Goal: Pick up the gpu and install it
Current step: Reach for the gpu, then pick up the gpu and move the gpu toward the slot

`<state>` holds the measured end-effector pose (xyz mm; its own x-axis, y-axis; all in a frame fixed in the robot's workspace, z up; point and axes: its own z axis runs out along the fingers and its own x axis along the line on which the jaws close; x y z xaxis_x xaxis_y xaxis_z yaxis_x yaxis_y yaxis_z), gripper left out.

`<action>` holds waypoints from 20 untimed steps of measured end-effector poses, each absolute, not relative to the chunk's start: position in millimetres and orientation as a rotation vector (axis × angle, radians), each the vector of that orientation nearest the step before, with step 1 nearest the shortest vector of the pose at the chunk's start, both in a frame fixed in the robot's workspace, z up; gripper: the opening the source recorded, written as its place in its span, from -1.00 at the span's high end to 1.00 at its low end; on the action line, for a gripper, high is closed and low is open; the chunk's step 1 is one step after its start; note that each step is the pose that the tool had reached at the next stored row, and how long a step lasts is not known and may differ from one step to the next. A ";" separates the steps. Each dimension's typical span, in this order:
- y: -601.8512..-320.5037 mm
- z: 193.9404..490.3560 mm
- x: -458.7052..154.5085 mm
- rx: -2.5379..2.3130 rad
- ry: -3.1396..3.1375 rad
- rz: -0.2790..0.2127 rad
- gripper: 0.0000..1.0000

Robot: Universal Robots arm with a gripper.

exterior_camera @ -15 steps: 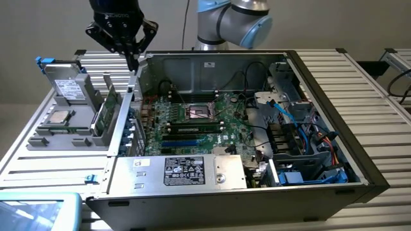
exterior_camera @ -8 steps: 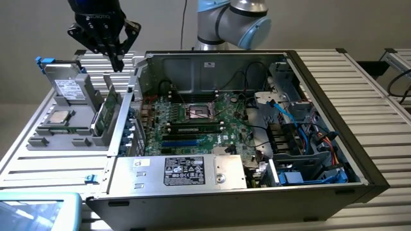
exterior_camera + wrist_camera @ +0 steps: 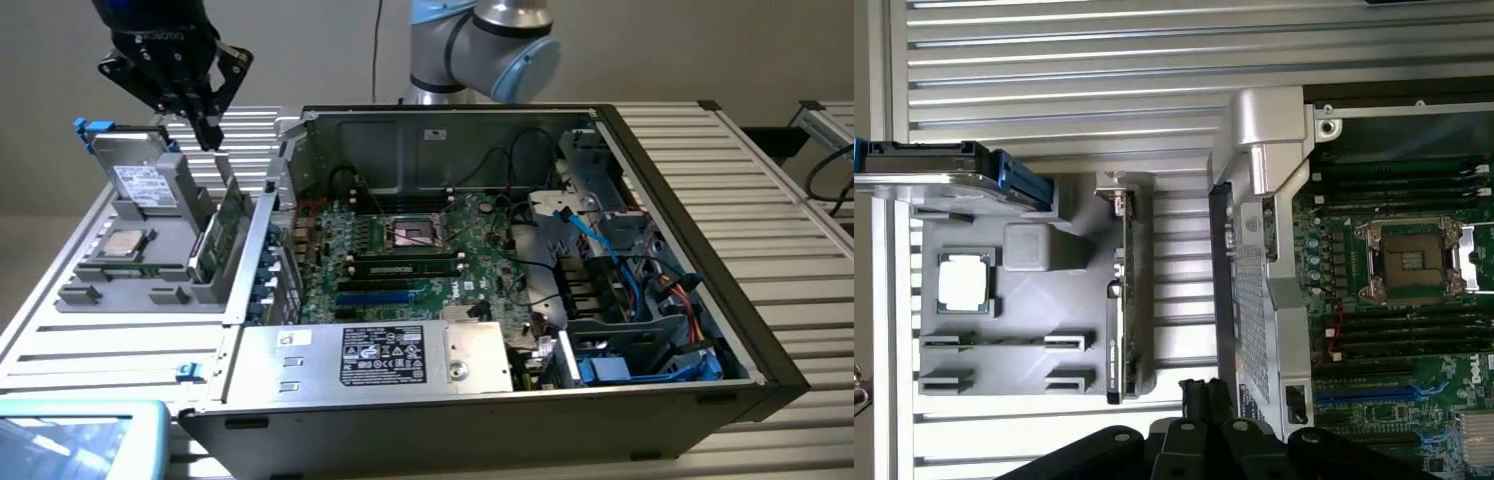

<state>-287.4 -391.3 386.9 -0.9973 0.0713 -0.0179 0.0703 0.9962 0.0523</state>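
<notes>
The gpu [image 3: 218,238] stands on edge in the grey holder [image 3: 100,295] at the exterior view's left, beside the open computer case [image 3: 667,405]. In the wrist view the gpu [image 3: 1119,300] is a thin green edge with its silver bracket at one end. My gripper [image 3: 207,135] hangs high above the gap between the holder and the case, clear of the card. Its black fingers [image 3: 1199,395] are shut with nothing between them. The motherboard [image 3: 400,265] lies in the case with a blue card slot [image 3: 374,297].
In the holder also sit a grey drive with a white label [image 3: 140,180], a CPU chip [image 3: 127,242] and a narrow memory stick [image 3: 1004,340]. The case wall [image 3: 274,215] rises right beside the holder. A power supply [image 3: 380,355] and cables [image 3: 627,270] fill the case's near and right parts.
</notes>
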 end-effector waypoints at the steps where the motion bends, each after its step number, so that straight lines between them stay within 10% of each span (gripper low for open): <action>1: -391.1 386.7 -291.7 0.110 3.119 0.081 0.76; 20: -383.5 382.8 -328.5 0.111 3.119 0.081 0.76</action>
<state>-328.5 -383.5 382.8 -0.9973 0.0712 -0.0175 0.0702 0.9961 0.0528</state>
